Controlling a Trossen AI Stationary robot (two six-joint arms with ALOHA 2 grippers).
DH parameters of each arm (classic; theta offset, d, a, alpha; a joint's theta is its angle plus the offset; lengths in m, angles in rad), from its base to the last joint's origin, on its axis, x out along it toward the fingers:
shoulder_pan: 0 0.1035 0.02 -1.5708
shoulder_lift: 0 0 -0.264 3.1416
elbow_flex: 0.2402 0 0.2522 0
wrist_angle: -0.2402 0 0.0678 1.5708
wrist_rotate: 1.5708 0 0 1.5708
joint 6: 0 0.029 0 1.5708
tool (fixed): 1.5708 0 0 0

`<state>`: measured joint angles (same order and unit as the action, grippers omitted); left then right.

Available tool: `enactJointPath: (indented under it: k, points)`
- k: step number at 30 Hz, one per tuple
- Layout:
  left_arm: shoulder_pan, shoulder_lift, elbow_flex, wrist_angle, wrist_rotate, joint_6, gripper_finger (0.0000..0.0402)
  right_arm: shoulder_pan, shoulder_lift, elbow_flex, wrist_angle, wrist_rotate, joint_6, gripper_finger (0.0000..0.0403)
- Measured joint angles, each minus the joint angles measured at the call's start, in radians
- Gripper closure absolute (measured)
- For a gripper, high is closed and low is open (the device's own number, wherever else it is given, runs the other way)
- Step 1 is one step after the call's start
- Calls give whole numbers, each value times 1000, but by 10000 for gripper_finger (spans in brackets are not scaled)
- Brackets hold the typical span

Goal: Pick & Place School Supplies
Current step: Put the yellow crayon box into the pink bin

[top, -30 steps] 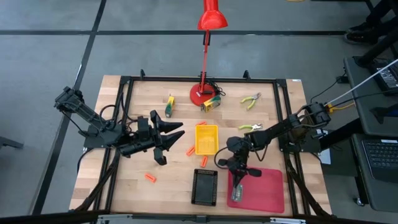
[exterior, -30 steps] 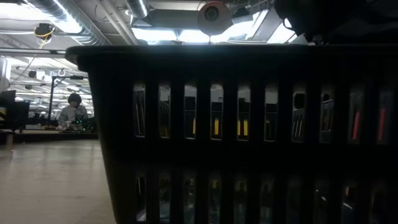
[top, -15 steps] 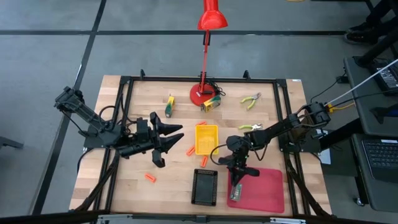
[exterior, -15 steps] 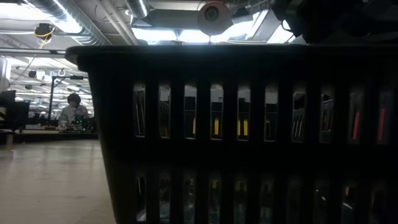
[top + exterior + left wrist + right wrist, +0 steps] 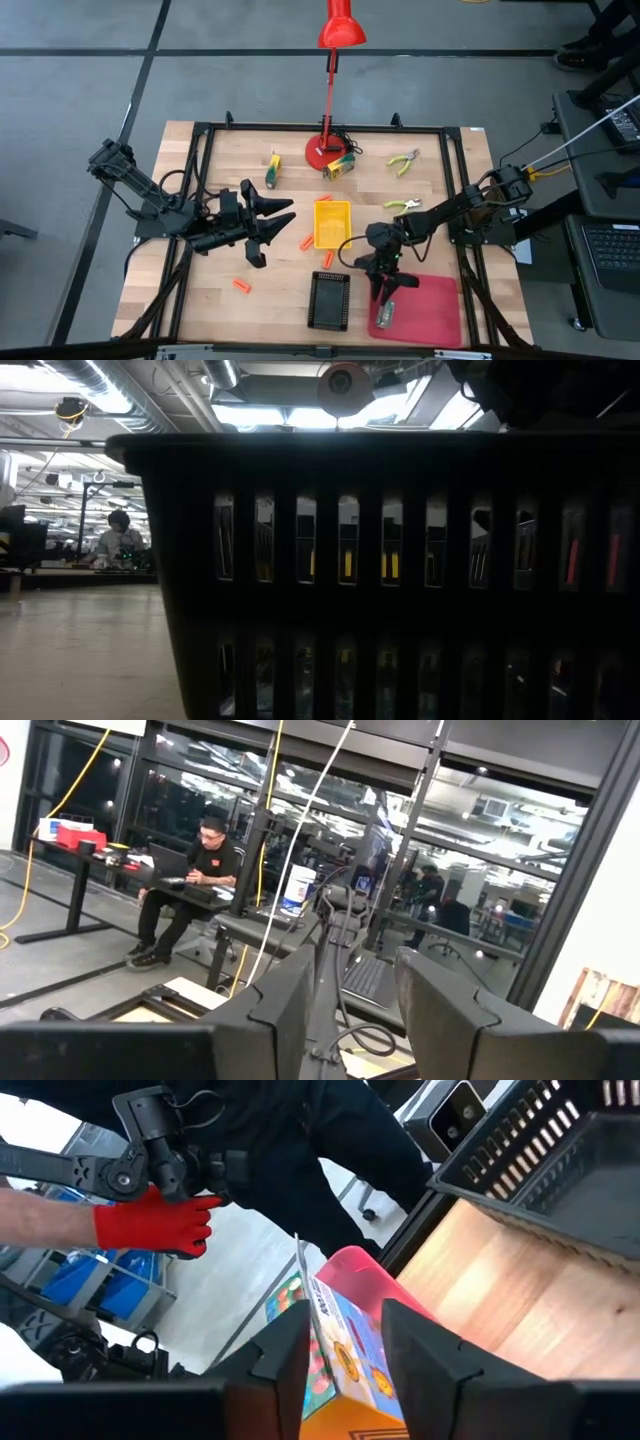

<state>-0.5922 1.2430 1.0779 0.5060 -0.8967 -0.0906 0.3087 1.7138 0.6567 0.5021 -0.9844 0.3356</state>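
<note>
My right gripper (image 5: 388, 287) is letting go of a little printed box (image 5: 385, 313) at the left part of the red tray (image 5: 425, 308). In the right wrist view the box (image 5: 350, 1350) shows between the two fingers, with the red tray's corner (image 5: 362, 1275) beyond. My left gripper (image 5: 272, 225) hovers open over the table's left half and touches nothing. Short orange sticks (image 5: 241, 286) (image 5: 306, 242) (image 5: 327, 259) lie flat on the wood. Two yellow-green boxes (image 5: 272, 170) (image 5: 340, 166) and two pliers (image 5: 404, 160) (image 5: 405, 205) lie toward the far side. My right gripper is releasing the printed box from its two fingers at its upper end (image 5: 335, 1315), tilted well over to the side. The box is below the fingers at the red tray's left part. Whether its lower end touches the tray, I cannot tell.
A yellow tray (image 5: 332, 222) sits mid-table and a black slatted tray (image 5: 330, 300) at the near edge, filling the low view (image 5: 350, 560). The red lamp's base (image 5: 322, 152) stands at the far side. A person's red-gloved hand (image 5: 150, 1220) shows beyond the table.
My right gripper has barely moved but has begun to open, letting go of the box at the red tray's left side. The left arm has kept still.
</note>
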Motion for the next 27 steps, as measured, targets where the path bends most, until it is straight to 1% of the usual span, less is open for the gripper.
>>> enactJointPath:
  k: [4,8,14,20,23,27]
  points:
    - [0,0,0,0,0,0,263,1,0,0,9,-2,28,245]
    - [0,0,0,0,0,0,263,1,0,1,62,-3,76,225]
    - [0,0,0,-4,-1,0,263,-8,0,53,64,10,79,209]
    - [-1,0,0,-10,-39,37,263,-57,0,177,66,108,57,208]
    - [-8,0,0,-21,-83,69,263,-89,-3,271,66,112,65,209]
    - [-31,-5,0,-126,-176,74,262,-126,-53,393,39,80,97,209]
